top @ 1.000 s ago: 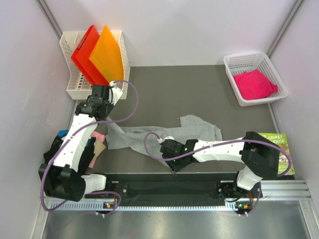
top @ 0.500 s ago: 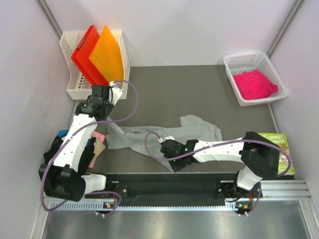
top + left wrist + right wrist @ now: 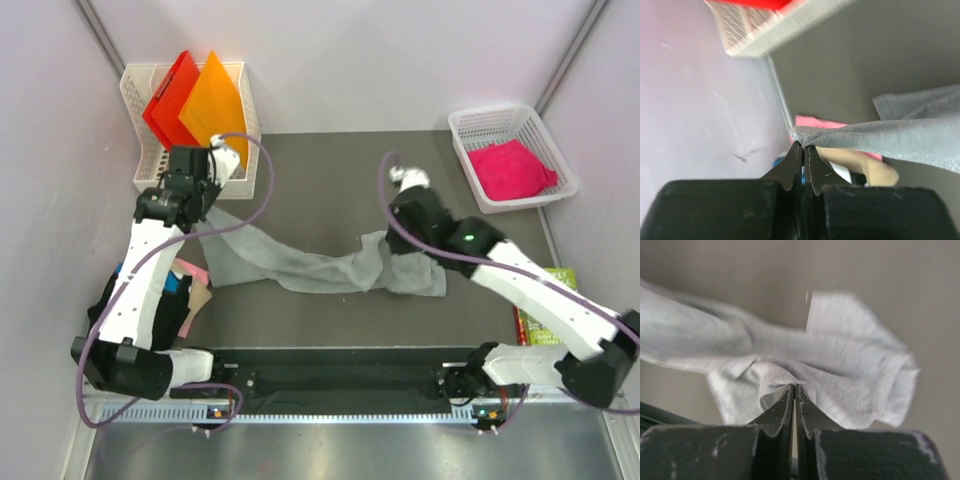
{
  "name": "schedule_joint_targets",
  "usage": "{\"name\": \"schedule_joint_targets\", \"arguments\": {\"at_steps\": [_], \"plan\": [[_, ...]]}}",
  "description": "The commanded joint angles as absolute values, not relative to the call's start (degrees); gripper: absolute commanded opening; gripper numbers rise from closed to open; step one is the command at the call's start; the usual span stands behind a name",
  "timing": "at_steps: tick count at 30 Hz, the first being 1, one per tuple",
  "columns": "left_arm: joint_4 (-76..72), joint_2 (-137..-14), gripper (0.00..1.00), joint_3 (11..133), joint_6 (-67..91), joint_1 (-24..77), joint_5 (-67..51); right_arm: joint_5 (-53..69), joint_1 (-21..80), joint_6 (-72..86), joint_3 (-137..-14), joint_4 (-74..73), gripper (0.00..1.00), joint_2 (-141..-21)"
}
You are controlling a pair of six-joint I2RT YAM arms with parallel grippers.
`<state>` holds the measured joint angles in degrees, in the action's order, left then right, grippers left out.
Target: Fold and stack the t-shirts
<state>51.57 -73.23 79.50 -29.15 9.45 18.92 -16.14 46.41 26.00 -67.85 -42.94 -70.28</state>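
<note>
The light grey t-shirt (image 3: 310, 268) hangs stretched across the middle of the dark table between both grippers, sagging in the middle. My left gripper (image 3: 196, 205) is shut on its left edge, lifted near the white rack; in the left wrist view (image 3: 803, 146) the cloth (image 3: 890, 137) runs off to the right. My right gripper (image 3: 397, 240) is shut on its right part, shown bunched in the right wrist view (image 3: 794, 387). A pink t-shirt (image 3: 512, 169) lies in the white basket (image 3: 470, 125) at back right. A black t-shirt (image 3: 165, 310) lies under my left arm.
A white rack (image 3: 145, 185) with red and orange folders (image 3: 195, 115) stands at back left. A green picture book (image 3: 555, 330) lies at the right edge, partly under my right arm. A black rail (image 3: 340, 380) runs along the near edge.
My right gripper has swung from the near middle up and to the right with the grey shirt's edge. My left gripper has risen toward the rack. The shirt is now pulled out between them.
</note>
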Motion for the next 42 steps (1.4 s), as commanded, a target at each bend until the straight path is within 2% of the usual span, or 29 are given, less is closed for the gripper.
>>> {"name": "schedule_joint_targets", "arguments": {"at_steps": [1,6,10,15,20,24,29,32,36,38,39,42], "plan": [[54.82,-69.88,0.0,88.58,-29.71,10.54,18.46,-24.42,45.35,20.92,-78.47,-50.0,0.0,-61.11],[65.99,-67.86,0.0,96.32,-27.16,12.91,15.12,-28.73,45.35,23.37,-83.05,-53.95,0.0,-52.13],[73.99,-64.43,0.0,96.24,-27.24,13.71,13.89,-30.32,45.35,23.91,-87.0,-56.95,0.0,-44.58],[86.18,-61.44,0.0,100.97,-27.25,13.71,11.26,-29.1,45.44,23.29,-96.65,-60.9,0.0,-40.52],[86.48,-56.7,0.0,105.89,-26.8,13.54,14.15,-26.02,44.92,22.07,-108.87,-65.64,0.0,-40.6],[83.86,-54.85,0.0,113.1,-25.75,13.1,13.63,-19.35,39.93,18.38,-124.92,-72.32,0.0,-44.55],[75.33,-50.02,0.0,115.58,-29.95,6.35,3.38,-8.89,32.53,16.0,-139.03,-76.72,0.0,-50.18],[76.98,-48.35,0.0,113.39,-35.31,-4.43,-7.34,-7.47,30.85,16.87,-134.24,-75.25,0.0,-48.0],[77.78,-45.88,0.0,107.15,-38.14,-9.84,-14.14,-3.45,30.76,20.56,-106.75,-70.84,0.0,-41.05],[77.52,-45.18,0.0,104.68,-38.67,-11.85,-15.55,1.56,30.76,21.61,-96.64,-70.58,0.0,-39.9],[77.43,-45.0,0.0,104.07,-38.93,-12.3,-16.17,6.98,30.76,22.23,-86.24,-69.97,0.0,-39.73],[76.91,-44.56,0.0,102.05,-39.55,-12.92,-16.35,15.26,30.76,22.06,-68.68,-65.93,0.0,-37.98]]}}
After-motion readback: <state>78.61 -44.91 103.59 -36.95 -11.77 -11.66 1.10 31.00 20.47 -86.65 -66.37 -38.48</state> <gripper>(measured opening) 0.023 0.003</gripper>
